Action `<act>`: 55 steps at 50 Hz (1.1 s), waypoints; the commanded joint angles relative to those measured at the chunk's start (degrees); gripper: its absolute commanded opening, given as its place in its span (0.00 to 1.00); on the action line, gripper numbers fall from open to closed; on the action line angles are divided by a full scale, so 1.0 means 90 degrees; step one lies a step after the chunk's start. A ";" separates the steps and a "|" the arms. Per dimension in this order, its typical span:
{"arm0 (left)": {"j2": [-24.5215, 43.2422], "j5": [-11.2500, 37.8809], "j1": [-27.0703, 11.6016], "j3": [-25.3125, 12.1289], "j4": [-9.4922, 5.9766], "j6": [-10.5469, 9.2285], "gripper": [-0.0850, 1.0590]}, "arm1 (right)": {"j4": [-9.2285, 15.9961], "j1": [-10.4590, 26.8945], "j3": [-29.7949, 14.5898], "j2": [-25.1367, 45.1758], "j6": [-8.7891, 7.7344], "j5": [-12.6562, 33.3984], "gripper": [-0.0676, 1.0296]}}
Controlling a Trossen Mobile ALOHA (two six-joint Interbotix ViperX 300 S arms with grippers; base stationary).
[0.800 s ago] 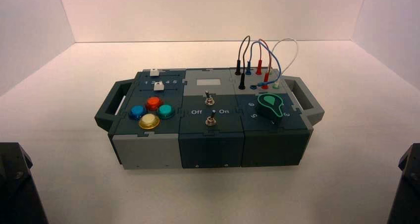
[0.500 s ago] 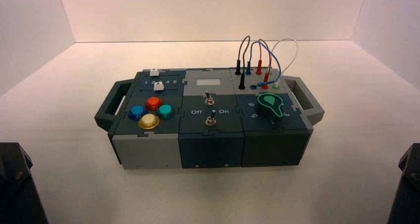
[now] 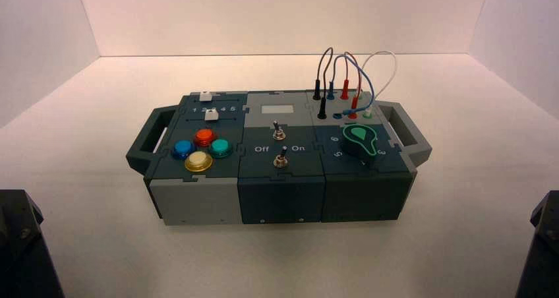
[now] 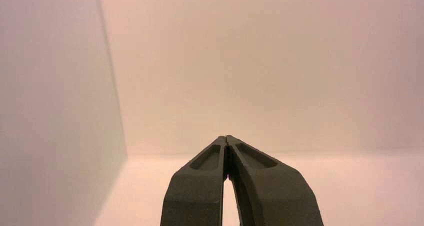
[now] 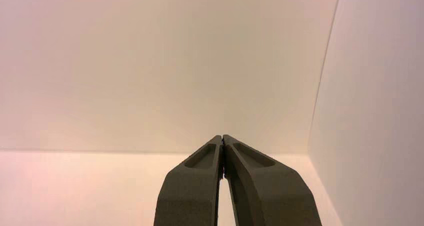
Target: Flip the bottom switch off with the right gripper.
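Step 0, approach pending: we log right gripper [image 5: 222, 138] parked w/ fingers clenched on nothing, bottom switch [image 3: 281, 157] front-centre of box [image 3: 198, 202], untouched; next needs reach toward lever.

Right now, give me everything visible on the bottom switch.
The bottom switch is a small silver metal toggle with a round nut collar, seated in the front row of the dark-blue middle module, just below the Off/On lettering and in front of its twin. Which way its lever is thrown cannot be told. Nothing touches it.
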 commanded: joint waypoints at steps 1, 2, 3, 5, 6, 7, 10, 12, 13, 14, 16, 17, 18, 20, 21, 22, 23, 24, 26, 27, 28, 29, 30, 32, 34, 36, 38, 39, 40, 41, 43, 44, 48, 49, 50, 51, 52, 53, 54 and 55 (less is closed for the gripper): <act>0.0127 0.0977 -0.0420 -0.0410 0.0010 0.0098 0.05 | 0.0010 0.0117 -0.0303 0.0039 0.0010 0.0313 0.04; 0.0156 0.1162 -0.0498 -0.0439 0.0010 0.0088 0.05 | 0.0010 0.0137 -0.0303 0.0039 0.0010 0.0361 0.04; 0.0176 0.1250 -0.0537 -0.0459 0.0010 0.0098 0.05 | 0.0020 0.0156 -0.0313 0.0039 0.0010 0.0381 0.04; 0.0254 0.1611 -0.0723 -0.0527 0.0010 0.0098 0.05 | 0.0010 0.0225 -0.0342 0.0059 0.0010 0.0479 0.04; 0.0313 0.1777 -0.0811 -0.0566 0.0010 0.0098 0.05 | 0.0010 0.0264 -0.0361 0.0068 0.0010 0.0537 0.04; 0.0381 0.1943 -0.0898 -0.0615 0.0010 0.0098 0.05 | 0.0020 0.0303 -0.0381 0.0088 0.0010 0.0586 0.04; 0.0586 0.2344 -0.1123 -0.0703 -0.0020 0.0088 0.05 | 0.0010 0.0430 -0.0439 0.0146 0.0000 0.0723 0.04; 0.0762 0.2676 -0.1279 -0.0752 -0.0039 0.0068 0.05 | 0.0020 0.0566 -0.0479 0.0205 0.0010 0.0859 0.04; 0.0811 0.2764 -0.1318 -0.0762 -0.0049 0.0068 0.05 | 0.0020 0.0615 -0.0488 0.0215 0.0010 0.0898 0.04; 0.0918 0.2930 -0.1406 -0.0781 -0.0059 0.0059 0.05 | 0.0020 0.0684 -0.0488 0.0244 0.0010 0.0977 0.04; 0.1152 0.3232 -0.1533 -0.0820 -0.0088 0.0059 0.05 | 0.0029 0.0859 -0.0537 0.0322 0.0010 0.1143 0.04; 0.1270 0.3359 -0.1592 -0.0830 -0.0098 0.0059 0.05 | 0.0039 0.0957 -0.0566 0.0361 0.0020 0.1221 0.04; 0.1318 0.3428 -0.1621 -0.0840 -0.0098 0.0059 0.05 | 0.0049 0.1006 -0.0586 0.0371 0.0020 0.1279 0.04; 0.1553 0.3633 -0.1709 -0.0850 -0.0137 0.0049 0.05 | 0.0088 0.1191 -0.0664 0.0469 0.0029 0.1455 0.04; 0.1670 0.3711 -0.1758 -0.0859 -0.0156 0.0029 0.05 | 0.0107 0.1279 -0.0713 0.0518 0.0029 0.1553 0.04; 0.1777 0.3789 -0.1797 -0.0869 -0.0195 0.0010 0.05 | 0.0146 0.1367 -0.0752 0.0576 0.0039 0.1650 0.04; 0.1904 0.3848 -0.1836 -0.0879 -0.0234 0.0000 0.05 | 0.0205 0.1436 -0.0781 0.0625 0.0049 0.1738 0.04; 0.1943 0.3887 -0.1855 -0.0889 -0.0244 -0.0010 0.05 | 0.0283 0.1523 -0.0820 0.0684 0.0059 0.1816 0.04; 0.2148 0.3994 -0.1914 -0.0928 -0.0303 -0.0020 0.05 | 0.0410 0.1650 -0.0869 0.0752 0.0059 0.1934 0.04; 0.2256 0.4053 -0.1953 -0.0957 -0.0332 -0.0029 0.05 | 0.0488 0.1738 -0.0908 0.0801 0.0068 0.1992 0.04; 0.2354 0.4102 -0.1982 -0.0996 -0.0371 -0.0029 0.05 | 0.0557 0.1807 -0.0938 0.0840 0.0059 0.2051 0.04; 0.2412 0.4131 -0.2002 -0.1006 -0.0391 -0.0029 0.05 | 0.0576 0.1846 -0.0947 0.0869 0.0059 0.2080 0.04; 0.2490 0.4160 -0.2041 -0.1025 -0.0430 -0.0029 0.05 | 0.0635 0.1895 -0.0967 0.0908 0.0068 0.2129 0.04; 0.2676 0.4248 -0.2100 -0.1074 -0.0527 -0.0029 0.05 | 0.0723 0.2012 -0.1006 0.0996 0.0068 0.2227 0.04; 0.2803 0.4297 -0.2139 -0.1113 -0.0596 -0.0039 0.05 | 0.0762 0.2090 -0.1035 0.1055 0.0068 0.2305 0.04; 0.2998 0.4375 -0.2168 -0.1152 -0.0723 -0.0039 0.05 | 0.0801 0.2197 -0.1074 0.1133 0.0059 0.2441 0.04; 0.3174 0.4463 -0.2178 -0.1211 -0.0820 -0.0039 0.05 | 0.0830 0.2305 -0.1143 0.1191 0.0068 0.2617 0.04; 0.3271 0.4521 -0.2178 -0.1240 -0.0859 -0.0039 0.05 | 0.0840 0.2354 -0.1172 0.1230 0.0059 0.2686 0.04; 0.3311 0.4551 -0.2178 -0.1260 -0.0869 -0.0049 0.05 | 0.0840 0.2373 -0.1182 0.1250 0.0068 0.2725 0.04; 0.3398 0.4600 -0.2178 -0.1299 -0.0918 -0.0049 0.05 | 0.0850 0.2422 -0.1201 0.1279 0.0068 0.2793 0.04; 0.3584 0.4707 -0.2178 -0.1367 -0.0986 -0.0068 0.05 | 0.0859 0.2520 -0.1240 0.1357 0.0059 0.2920 0.04; 0.3662 0.4756 -0.2178 -0.1387 -0.1006 -0.0088 0.05 | 0.0869 0.2559 -0.1250 0.1387 0.0059 0.2988 0.04; 0.3857 0.4844 -0.2178 -0.1445 -0.1045 -0.0137 0.05 | 0.0918 0.2646 -0.1289 0.1475 0.0059 0.3145 0.04; 0.4053 0.4863 -0.2178 -0.1465 -0.1055 -0.0166 0.05 | 0.0967 0.2686 -0.1328 0.1563 0.0068 0.3320 0.04; 0.4131 0.4863 -0.2178 -0.1465 -0.1055 -0.0176 0.05 | 0.0996 0.2705 -0.1338 0.1582 0.0059 0.3379 0.04; 0.4209 0.4863 -0.2178 -0.1475 -0.1064 -0.0176 0.05 | 0.1025 0.2734 -0.1357 0.1621 0.0068 0.3428 0.04; 0.4287 0.4863 -0.2178 -0.1475 -0.1074 -0.0176 0.05 | 0.1045 0.2764 -0.1357 0.1631 0.0059 0.3467 0.04; 0.4316 0.4873 -0.2188 -0.1484 -0.1084 -0.0176 0.05 | 0.1064 0.2773 -0.1367 0.1641 0.0068 0.3486 0.04; 0.4395 0.4883 -0.2178 -0.1504 -0.1094 -0.0176 0.05 | 0.1084 0.2812 -0.1367 0.1660 0.0068 0.3506 0.04; 0.4482 0.4893 -0.2188 -0.1514 -0.1094 -0.0176 0.05 | 0.1104 0.2842 -0.1377 0.1660 0.0068 0.3525 0.04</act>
